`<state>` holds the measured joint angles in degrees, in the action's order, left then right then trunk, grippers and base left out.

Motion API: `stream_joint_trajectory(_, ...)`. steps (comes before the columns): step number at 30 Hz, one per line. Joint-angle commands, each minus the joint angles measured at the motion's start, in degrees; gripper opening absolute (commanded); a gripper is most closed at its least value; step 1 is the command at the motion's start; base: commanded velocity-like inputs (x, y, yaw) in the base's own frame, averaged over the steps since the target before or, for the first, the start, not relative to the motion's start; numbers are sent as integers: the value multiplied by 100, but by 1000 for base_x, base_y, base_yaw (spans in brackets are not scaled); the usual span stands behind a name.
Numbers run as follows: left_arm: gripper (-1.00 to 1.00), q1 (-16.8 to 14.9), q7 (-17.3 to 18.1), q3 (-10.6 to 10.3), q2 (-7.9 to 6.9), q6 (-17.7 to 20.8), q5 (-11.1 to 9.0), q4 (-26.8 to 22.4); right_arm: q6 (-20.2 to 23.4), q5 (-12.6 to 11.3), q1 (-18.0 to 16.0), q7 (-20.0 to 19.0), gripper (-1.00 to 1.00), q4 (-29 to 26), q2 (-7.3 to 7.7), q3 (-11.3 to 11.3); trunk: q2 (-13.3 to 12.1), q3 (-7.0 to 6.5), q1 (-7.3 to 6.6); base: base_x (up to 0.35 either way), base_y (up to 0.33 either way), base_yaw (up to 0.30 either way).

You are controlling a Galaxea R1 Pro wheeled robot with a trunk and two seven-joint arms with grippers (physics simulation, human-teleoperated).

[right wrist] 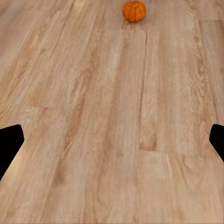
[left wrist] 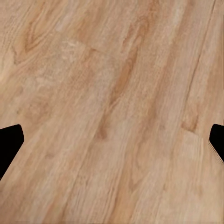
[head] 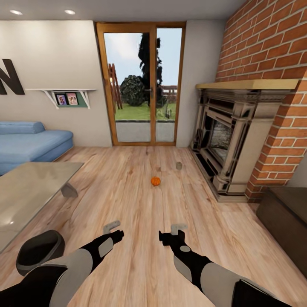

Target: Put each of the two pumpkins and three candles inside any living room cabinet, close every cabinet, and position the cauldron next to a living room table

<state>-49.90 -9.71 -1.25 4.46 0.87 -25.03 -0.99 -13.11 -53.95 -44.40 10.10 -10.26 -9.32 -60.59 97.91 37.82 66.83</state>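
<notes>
Pumpkin (head: 155, 181) number one lies alone on the plank floor (head: 128, 187), well ahead of both arms and roughly on the robot's centre line, between the glass doors (head: 140, 83) and the fireplace (head: 226, 136); the right wrist view catches it too, far along the boards beyond the fingertips. A short tan candle (head: 179, 165) stands a little farther on, nearer the fireplace hearth. The dark cauldron (head: 40, 250) sits on the floor just beside the corner of the glass tabletop (head: 30, 192), close by the left arm. A low dark-brown cabinet (head: 283, 217) shows at the right edge, its front seemingly closed. Both arms are stretched forward and low: the left hand (head: 114, 230) is spread wide with nothing between its fingers, as the wrist view shows bare floor between two dark tips, and the right hand (head: 175, 232) likewise stands wide apart and empty. This looks like the approach stage, before any item has been collected. The next move, as I judge it, calls for rolling the base forward until the pumpkin comes within reach, then lowering the right hand over it; the thing is round and may roll if nudged off-centre.
</notes>
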Motion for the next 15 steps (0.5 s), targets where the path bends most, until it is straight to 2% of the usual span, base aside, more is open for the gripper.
stream_joint_trajectory(1,100,-2,-22,-15,2,9,-30,-7,-16,-45,-5,28,100,-2,0,-49,2,6,3,333,0,0)
stream_joint_trajectory(15,100,-2,-22,-15,2,9,-31,-7,-16,-44,-5,27,100,-2,2,-49,2,6,3,332,0,0)
